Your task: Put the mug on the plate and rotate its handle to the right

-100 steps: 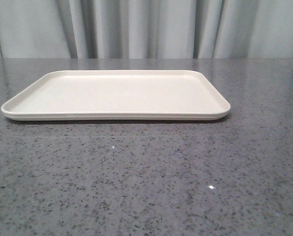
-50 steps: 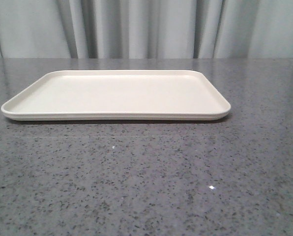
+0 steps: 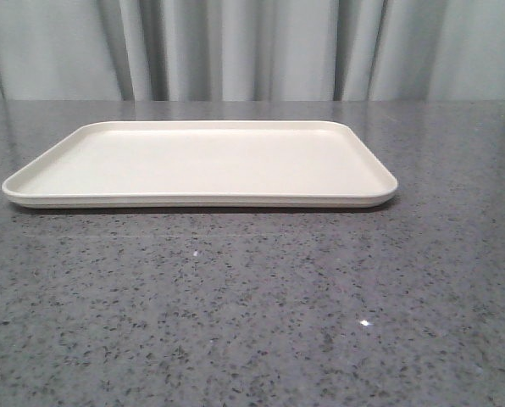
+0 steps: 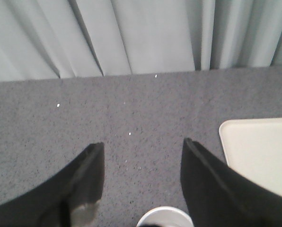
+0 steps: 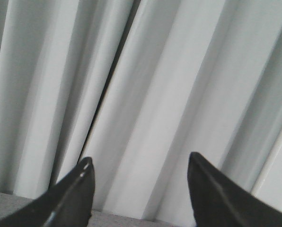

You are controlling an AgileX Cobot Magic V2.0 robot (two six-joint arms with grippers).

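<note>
My left gripper [image 4: 142,151] stands with jaws apart above the mug [image 4: 163,217]; only a white rim shows between them, off the plate [image 4: 259,156] and beside its corner. Risk: the handle is hidden, so closing blind could catch it or tip the mug. My right gripper [image 5: 140,172], jaws apart, faces curtain. No writing legible anywhere.

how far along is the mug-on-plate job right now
Nothing looks done: the plate carries nothing. In hand: the left hand is open above the table, a white rim, probably the mug, just showing between its fingers. The right hand is open, facing the curtain. Grasping, placing and turning the handle remain.
</note>
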